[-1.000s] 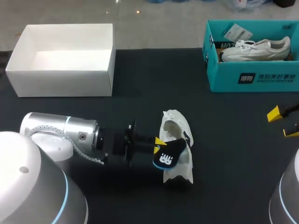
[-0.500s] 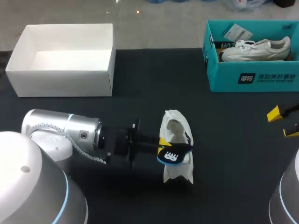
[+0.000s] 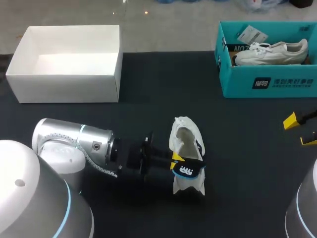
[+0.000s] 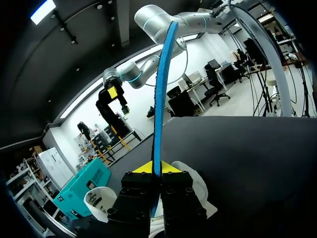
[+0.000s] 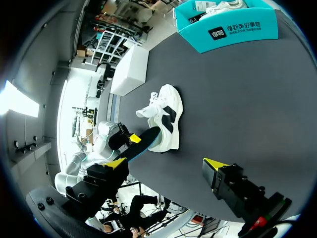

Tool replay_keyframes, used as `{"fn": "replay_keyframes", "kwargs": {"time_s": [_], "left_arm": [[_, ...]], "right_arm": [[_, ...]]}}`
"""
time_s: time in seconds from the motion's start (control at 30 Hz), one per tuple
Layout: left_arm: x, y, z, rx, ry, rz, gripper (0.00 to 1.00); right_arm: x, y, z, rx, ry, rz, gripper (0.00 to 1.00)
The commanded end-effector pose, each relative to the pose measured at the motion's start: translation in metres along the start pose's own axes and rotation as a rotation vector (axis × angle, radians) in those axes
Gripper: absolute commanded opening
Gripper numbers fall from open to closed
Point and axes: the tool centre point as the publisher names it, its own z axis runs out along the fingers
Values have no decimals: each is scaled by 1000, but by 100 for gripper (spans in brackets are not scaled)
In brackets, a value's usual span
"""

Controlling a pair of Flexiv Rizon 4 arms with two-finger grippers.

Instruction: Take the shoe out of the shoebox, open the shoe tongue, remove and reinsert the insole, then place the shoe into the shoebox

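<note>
A white shoe (image 3: 186, 139) with dark side marks lies in the middle of the black table, also seen in the right wrist view (image 5: 165, 117). My left gripper (image 3: 174, 159) comes in from the left and is shut on a dark insole with a blue edge (image 3: 187, 170), held over the shoe's near end. In the left wrist view the insole (image 4: 159, 99) stands edge-on, straight out from between the shut yellow tips (image 4: 154, 168), with the shoe (image 4: 197, 182) under it. My right gripper (image 3: 299, 131) hangs open at the table's right edge, holding nothing (image 5: 166, 166).
An empty white box (image 3: 64, 82) stands at the back left. A teal shoebox (image 3: 267, 85) at the back right holds another white shoe (image 3: 270, 52). Bare black table lies between the shoe and my right gripper.
My left arm has pushed right and toward the near edge. The insole has turned from showing its broad face to lying lower across the shoe's near end. The right gripper has not moved.
</note>
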Motion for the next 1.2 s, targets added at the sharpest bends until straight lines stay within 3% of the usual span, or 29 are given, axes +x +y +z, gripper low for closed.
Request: {"fn": "replay_keyframes", "kwargs": {"time_s": [0.03, 0.27, 0.53, 0.87, 1.13, 1.2], "left_arm": [[2, -2, 0, -3, -6, 17, 0], [8, 16, 5, 51, 11, 35, 0], [10, 31, 7, 4, 13, -35, 0], [-2, 39, 5, -82, -7, -53, 0], [2, 27, 4, -56, -8, -63, 0], [2, 25, 3, -59, -6, -58, 20]], "right_arm": [[0, -10, -1, -74, -3, 1, 100], [0, -10, -1, -74, -3, 1, 100], [0, -10, -1, -74, -3, 1, 100], [0, -10, -1, -74, -3, 1, 100], [0, -10, -1, -74, -3, 1, 100], [0, -10, -1, -74, -3, 1, 100]]}}
